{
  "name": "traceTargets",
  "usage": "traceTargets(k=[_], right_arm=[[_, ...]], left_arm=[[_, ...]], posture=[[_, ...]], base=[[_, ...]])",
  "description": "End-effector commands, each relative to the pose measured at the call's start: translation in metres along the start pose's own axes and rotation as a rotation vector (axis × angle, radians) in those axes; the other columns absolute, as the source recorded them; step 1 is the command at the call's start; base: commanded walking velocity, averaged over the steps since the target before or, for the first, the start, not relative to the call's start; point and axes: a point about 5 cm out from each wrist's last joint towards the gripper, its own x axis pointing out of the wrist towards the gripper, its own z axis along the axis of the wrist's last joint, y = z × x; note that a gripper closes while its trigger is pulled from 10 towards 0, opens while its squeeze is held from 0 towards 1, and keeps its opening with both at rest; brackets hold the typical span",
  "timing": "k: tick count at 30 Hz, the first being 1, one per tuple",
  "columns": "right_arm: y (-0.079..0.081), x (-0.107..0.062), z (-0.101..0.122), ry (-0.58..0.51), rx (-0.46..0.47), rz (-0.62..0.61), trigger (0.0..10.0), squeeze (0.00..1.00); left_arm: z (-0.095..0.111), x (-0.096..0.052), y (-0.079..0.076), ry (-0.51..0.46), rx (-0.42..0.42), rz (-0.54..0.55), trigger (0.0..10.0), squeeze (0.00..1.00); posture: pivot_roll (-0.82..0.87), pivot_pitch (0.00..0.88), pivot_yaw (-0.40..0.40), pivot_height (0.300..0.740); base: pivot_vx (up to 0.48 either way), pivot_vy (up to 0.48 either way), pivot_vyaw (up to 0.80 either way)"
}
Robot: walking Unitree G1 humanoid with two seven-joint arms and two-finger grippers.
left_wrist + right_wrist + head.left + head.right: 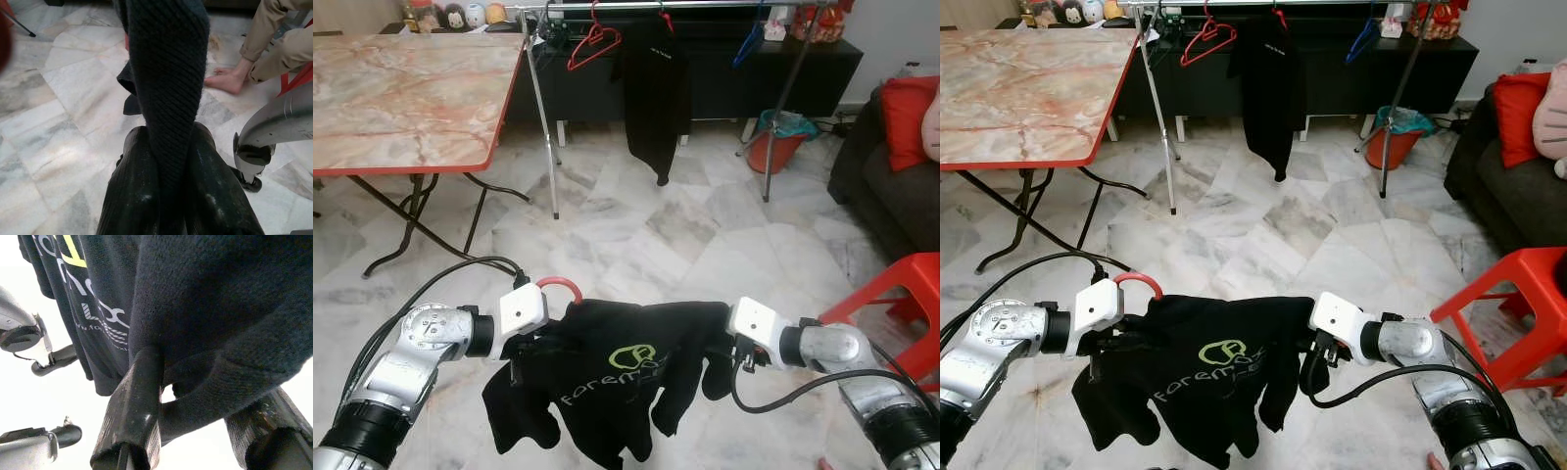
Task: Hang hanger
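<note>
I am holding a black T-shirt point(617, 382) between my two arms, low and near, over the grey-veined marble floor point(636, 235). The shirt is a soft knit with a yellow-green logo and pale lettering on its chest, and it sags in loose folds with its sleeves drooping. It sits on a red hanger point(559, 285), of which I can see the curved hook poking up at the shirt's left shoulder, just beside my white left wrist housing.

My left gripper point(168, 166) is clamped on the fabric: in the left wrist view my two ribbed black fingers point(129, 196) press a thick twisted roll of the dark knit between them. My right gripper point(195, 406) is open at the shirt's right edge, with a fold of cloth lying loose between one rubbery finger and the other.

Far ahead stands a metal clothes rack point(548, 127) with slim silver legs and a horizontal rail. On that rail hang an empty red hanger point(592, 44), a black garment point(653, 93) and a blue hanger point(749, 44). To the far left is a folding table point(406, 93) with a pink marble-patterned top, red rim and thin black legs. To the right are a red plastic stool point(901, 294) and a dark sofa point(881, 186) with a red cushion point(907, 117). In the left wrist view a person's bare foot point(226, 81) rests on the floor.
</note>
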Motion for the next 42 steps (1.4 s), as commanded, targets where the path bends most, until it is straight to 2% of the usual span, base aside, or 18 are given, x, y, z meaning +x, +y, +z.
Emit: traceTargets(k=[1, 15, 17, 19, 23, 27, 29, 32, 34, 37, 42], right_arm=[[-0.002, 0.0, 0.0, 0.007, -0.007, -0.005, 0.0, 0.0], [-0.003, 0.003, 0.002, 0.007, -0.031, 0.008, 0.0, 0.0], [-0.003, 0.003, 0.002, 0.008, -0.032, 0.006, 0.0, 0.0], [-0.003, 0.003, 0.002, 0.013, -0.035, 0.01, 0.0, 0.0], [-0.002, 0.003, 0.001, 0.023, -0.043, 0.019, 0.0, 0.0], [-0.001, 0.002, -0.002, 0.048, -0.059, 0.035, 0.0, 0.0], [0.001, 0.002, -0.004, 0.063, -0.06, 0.049, 0.0, 0.0], [0.002, 0.002, -0.004, 0.071, -0.067, 0.066, 0.0, 0.0], [0.005, 0.002, -0.005, 0.077, -0.071, 0.094, 0.0, 0.0], [0.006, 0.001, -0.006, 0.1, -0.088, 0.109, 0.0, 0.0], [0.006, -0.001, -0.005, 0.113, -0.108, 0.126, 0.0, 0.0]], left_arm=[[0.007, -0.003, 0.005, -0.011, 0.024, 0.016, 10.0, 0.0], [0.003, -0.002, 0.004, 0.015, 0.024, 0.016, 10.0, 0.0], [-0.001, -0.001, 0.005, 0.047, 0.03, 0.028, 10.0, 0.0], [-0.012, -0.001, 0.008, 0.118, 0.036, 0.074, 10.0, 0.0], [-0.018, -0.001, 0.008, 0.127, 0.015, 0.09, 10.0, 0.0], [-0.03, -0.003, 0.008, 0.203, 0.022, 0.098, 10.0, 0.0], [-0.038, -0.006, 0.012, 0.238, 0.006, 0.158, 10.0, 0.0], [-0.04, -0.007, 0.016, 0.232, 0.0, 0.194, 10.0, 0.0], [-0.043, -0.009, 0.022, 0.249, -0.007, 0.259, 10.0, 0.0], [-0.052, -0.014, 0.03, 0.324, 0.002, 0.342, 10.0, 0.0], [-0.061, -0.018, 0.035, 0.394, 0.001, 0.408, 10.0, 0.0]], posture=[[0.02, 0.069, -0.019, 0.74], [0.02, 0.068, -0.023, 0.74], [0.02, 0.068, -0.023, 0.74], [0.02, 0.067, -0.023, 0.74], [0.02, 0.067, -0.022, 0.74], [0.02, 0.066, -0.021, 0.74], [0.01, 0.066, -0.021, 0.74], [0.01, 0.066, -0.021, 0.74], [0.01, 0.066, -0.021, 0.74], [0.01, 0.067, -0.021, 0.74], [0.01, 0.068, -0.022, 0.74]], base=[[0.0, 0.0, 0.0], [0.0, 0.0, 0.0], [0.0, 0.0, 0.0], [0.0, 0.0, 0.0], [0.0, 0.0, 0.0], [0.0, 0.0, 0.0], [0.0, 0.0, 0.0], [0.0, 0.0, 0.0], [0.0, 0.0, 0.0], [0.0, 0.0, 0.0], [0.0, 0.0, 0.0]])
